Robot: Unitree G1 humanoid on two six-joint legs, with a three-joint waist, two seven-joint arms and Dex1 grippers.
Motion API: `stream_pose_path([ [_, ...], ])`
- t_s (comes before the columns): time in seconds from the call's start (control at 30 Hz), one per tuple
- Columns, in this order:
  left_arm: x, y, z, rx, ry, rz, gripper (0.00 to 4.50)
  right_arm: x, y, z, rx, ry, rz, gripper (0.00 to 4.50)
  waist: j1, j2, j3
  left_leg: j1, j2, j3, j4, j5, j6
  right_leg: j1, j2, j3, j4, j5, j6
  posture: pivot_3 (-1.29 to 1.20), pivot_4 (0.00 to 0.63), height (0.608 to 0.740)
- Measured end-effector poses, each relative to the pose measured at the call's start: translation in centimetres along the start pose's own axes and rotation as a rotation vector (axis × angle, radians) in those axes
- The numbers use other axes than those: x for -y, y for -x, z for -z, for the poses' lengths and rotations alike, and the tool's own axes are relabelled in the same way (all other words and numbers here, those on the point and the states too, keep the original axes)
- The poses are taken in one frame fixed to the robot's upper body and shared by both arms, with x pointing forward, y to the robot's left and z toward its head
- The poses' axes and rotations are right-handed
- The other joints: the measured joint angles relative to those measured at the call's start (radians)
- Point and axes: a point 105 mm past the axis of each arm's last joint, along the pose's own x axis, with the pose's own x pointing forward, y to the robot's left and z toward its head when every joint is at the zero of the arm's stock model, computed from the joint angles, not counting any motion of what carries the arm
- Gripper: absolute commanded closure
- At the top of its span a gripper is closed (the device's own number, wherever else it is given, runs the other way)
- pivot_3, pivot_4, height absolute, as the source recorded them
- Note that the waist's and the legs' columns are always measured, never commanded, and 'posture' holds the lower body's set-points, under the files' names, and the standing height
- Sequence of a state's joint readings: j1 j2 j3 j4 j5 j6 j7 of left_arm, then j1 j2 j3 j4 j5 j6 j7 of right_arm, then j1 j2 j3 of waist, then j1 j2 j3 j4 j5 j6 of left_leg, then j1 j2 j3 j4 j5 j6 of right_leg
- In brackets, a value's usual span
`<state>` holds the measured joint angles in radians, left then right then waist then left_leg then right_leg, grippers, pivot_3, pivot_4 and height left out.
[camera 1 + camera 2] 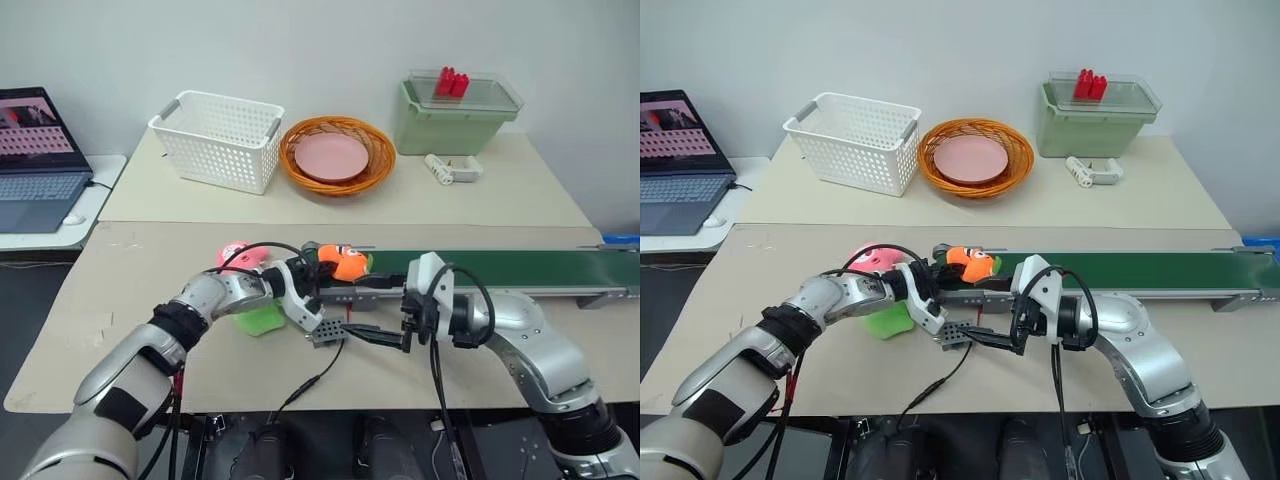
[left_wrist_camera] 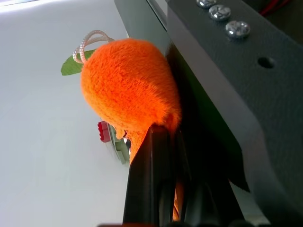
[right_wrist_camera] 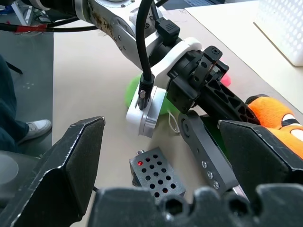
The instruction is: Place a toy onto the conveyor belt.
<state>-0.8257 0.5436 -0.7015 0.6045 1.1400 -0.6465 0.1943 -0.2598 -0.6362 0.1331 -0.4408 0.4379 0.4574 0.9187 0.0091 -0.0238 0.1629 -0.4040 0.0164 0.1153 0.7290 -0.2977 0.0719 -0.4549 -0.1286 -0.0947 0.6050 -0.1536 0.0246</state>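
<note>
Beige table carries everything but the laptop; the conveyor belt, a long dark green strip in a grey frame, runs from the middle of the table out to the robot's right, its near end right at the left gripper's tips. Left gripper reaches in from the robot's left, jaws pinched narrow on the lower part of the toy, an orange plush with a green leaf and a cord loop; in the left wrist view the black fingers clamp the orange fur with the grey belt frame hard against the toy's side. So the toy sits at the belt's near end, just above the frame, gripped, whether it rests on the belt I cannot tell. Right gripper points toward the robot's left, jaws spread wide and holding nothing, just beside and above the left gripper; between its fingers lie a small grey perforated block and the left wrist. Behind the left gripper's jaws, on the robot's left of them, lie a lime green plush and a pink plush. Far beyond both jaws: white basket, orange woven bowl with pink plate, green lidded bin, laptop.
</note>
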Motion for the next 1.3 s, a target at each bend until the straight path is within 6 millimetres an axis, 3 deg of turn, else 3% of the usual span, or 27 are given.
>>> stream_pose_path([
  [0.03, 0.0, 0.0, 0.0, -0.002, 0.007, 0.002, 3.69, 0.0, 0.0, 0.0, 0.001, 0.002, 0.001, 0.0, 0.0, 0.0, 0.0, 0.0, 0.0, 0.0, 0.0, 0.0, 0.0, 0.0, 0.0, 0.0, 0.002, 0.0, 0.0, 0.0, 0.15, 0.74],
  [0.2, -0.9, -0.1, 0.4, -0.006, 0.014, -0.029, 1.91, 0.0, 0.0, 0.0, 0.0, 0.001, 0.004, 0.0, 0.003, 0.0, 0.0, 0.0, -0.001, 0.0, 0.002, 0.0, 0.0, 0.0, -0.002, 0.0, 0.003, 0.0, 0.0, 0.0, 0.15, 0.74],
  [0.53, -1.2, 0.0, 0.8, -0.02, 0.022, -0.019, 1.91, 0.1, 0.0, -0.1, 0.0, 0.002, 0.003, 0.0, 0.001, 0.0, 0.0, 0.0, -0.001, 0.0, 0.002, 0.0, 0.0, 0.0, -0.002, 0.0, 0.004, 0.0, 0.0, 0.0, 0.15, 0.74],
  [0.8, -0.8, 1.6, 2.4, -0.076, 0.019, 0.021, 1.91, 0.4, 0.0, 0.2, -0.006, -0.007, 0.005, 0.0, 0.002, 0.0, 0.0, 0.0, -0.001, 0.001, 0.002, 0.001, -0.001, 0.0, -0.002, 0.0, 0.004, 0.0, 0.0, 0.0, 0.15, 0.74],
  [1.2, -0.7, 2.6, 2.0, -0.079, 0.04, 0.028, 1.91, 0.6, -0.1, 0.0, -0.004, -0.004, 0.001, 0.0, 0.0, 0.0, 0.0, 0.0, -0.001, 0.001, 0.002, 0.002, -0.003, 0.0, -0.001, 0.0, 0.004, 0.0, 0.0, 0.0, 0.15, 0.74],
  [1.3, -0.7, 3.4, 3.1, -0.134, 0.094, 0.04, 1.91, 0.6, -0.2, 0.1, -0.003, -0.006, -0.002, 0.0, 0.0, 0.0, 0.0, 0.0, -0.001, 0.001, 0.002, 0.002, -0.004, -0.001, -0.001, 0.0, 0.004, 0.0, 0.0, 0.0, 0.15, 0.74],
])
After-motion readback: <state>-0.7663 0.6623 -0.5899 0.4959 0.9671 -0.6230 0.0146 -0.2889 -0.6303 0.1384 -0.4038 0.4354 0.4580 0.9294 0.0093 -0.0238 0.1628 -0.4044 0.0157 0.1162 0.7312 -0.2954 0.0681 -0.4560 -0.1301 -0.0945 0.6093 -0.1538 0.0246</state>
